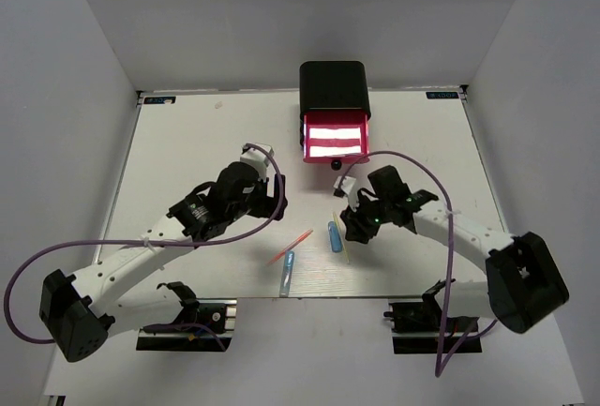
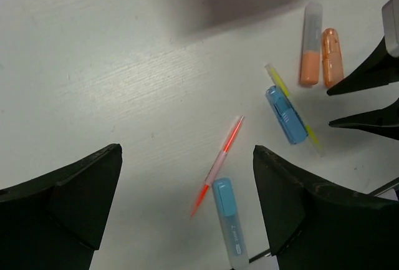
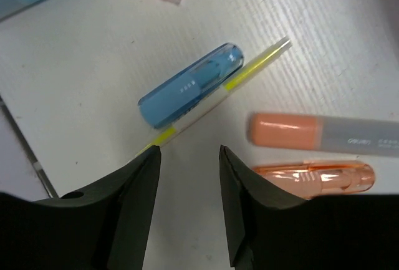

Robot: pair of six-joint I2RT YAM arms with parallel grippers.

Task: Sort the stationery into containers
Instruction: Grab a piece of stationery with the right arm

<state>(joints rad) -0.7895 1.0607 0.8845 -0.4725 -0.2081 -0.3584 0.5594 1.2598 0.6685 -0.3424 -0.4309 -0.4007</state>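
The black cabinet (image 1: 333, 87) stands at the far middle with one pink drawer (image 1: 334, 139) pulled out. My left gripper (image 1: 272, 195) is open and empty above a red stick (image 2: 218, 165) and a light blue marker (image 2: 230, 220). My right gripper (image 3: 187, 158) is open and empty, low over the table. It sits between a short blue marker (image 3: 190, 86) lying against a pale yellow stick (image 3: 259, 63) and two orange markers, one with a grey body (image 3: 312, 130) and one clear (image 3: 318, 176). In the top view the right gripper (image 1: 352, 223) hides the orange markers.
The drawer's black knob (image 1: 335, 164) faces the arms. The pens lie in a loose group near the table's front edge (image 1: 309, 295). The right gripper's fingers (image 2: 368, 95) show at the right edge of the left wrist view. Grey walls enclose the table.
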